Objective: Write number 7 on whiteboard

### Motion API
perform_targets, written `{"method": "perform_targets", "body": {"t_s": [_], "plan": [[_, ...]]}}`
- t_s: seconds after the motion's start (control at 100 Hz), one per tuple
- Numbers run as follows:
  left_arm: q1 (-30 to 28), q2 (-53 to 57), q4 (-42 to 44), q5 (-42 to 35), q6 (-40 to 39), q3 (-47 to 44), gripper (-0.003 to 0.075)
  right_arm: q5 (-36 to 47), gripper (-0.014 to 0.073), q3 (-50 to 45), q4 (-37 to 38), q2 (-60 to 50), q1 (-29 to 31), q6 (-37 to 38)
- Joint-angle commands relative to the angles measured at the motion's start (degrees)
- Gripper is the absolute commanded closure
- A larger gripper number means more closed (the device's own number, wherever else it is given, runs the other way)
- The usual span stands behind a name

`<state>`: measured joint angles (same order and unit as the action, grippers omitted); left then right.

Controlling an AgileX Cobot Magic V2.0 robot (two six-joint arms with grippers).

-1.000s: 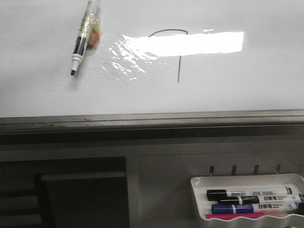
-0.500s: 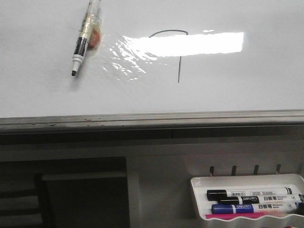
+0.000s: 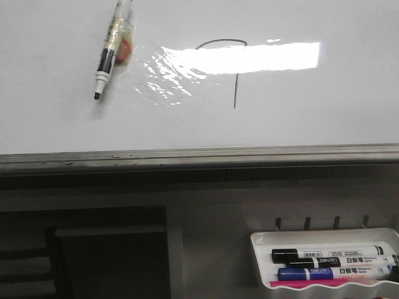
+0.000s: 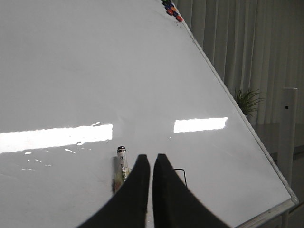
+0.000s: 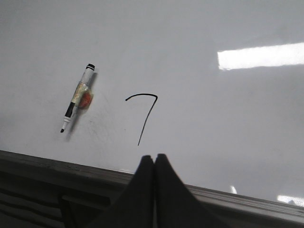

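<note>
— What else did I have in view?
— I saw a marker point(image 3: 110, 51) lying uncapped, tape around its barrel. Low on the right, a tray point(image 3: 324, 237) held several markers point(image 3: 333, 263).
— Anything more?
— A plant point(image 4: 247, 100) beside curtains point(image 4: 237, 45).

Glare (a bright strip) washes out part of the number 7 point(image 3: 235, 75) stem; the marker point(image 3: 110, 47) top is cut off; tray point(image 3: 324, 237) labels unreadable.

The number 7 point(image 3: 234, 68) stands drawn in a thin dark line on the whiteboard point(image 3: 324, 112), right of centre: an arched top stroke joins a straight stem running toward the near edge. The whiteboard is glossy white, streaked with bright glare, with a grey metal strip along its near edge.
</note>
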<state>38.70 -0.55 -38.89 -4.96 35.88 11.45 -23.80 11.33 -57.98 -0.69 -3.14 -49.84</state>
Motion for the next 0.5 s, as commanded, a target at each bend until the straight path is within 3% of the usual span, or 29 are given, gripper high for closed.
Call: {"method": "perform_targets", "body": {"t_s": [0.0,0.49], "plan": [[0.43,-0.55,-0.40,-3.47,-0.22,1.41,0.0741,3.88,0.0657,1.19,-1.63,-0.99,0.29,-0.79],[0.43,-0.55,-0.71,-3.19,-0.22,1.41,0.0741,3.99,0.0657,1.19,-1.63,-0.99,0.29,-0.79]]}}
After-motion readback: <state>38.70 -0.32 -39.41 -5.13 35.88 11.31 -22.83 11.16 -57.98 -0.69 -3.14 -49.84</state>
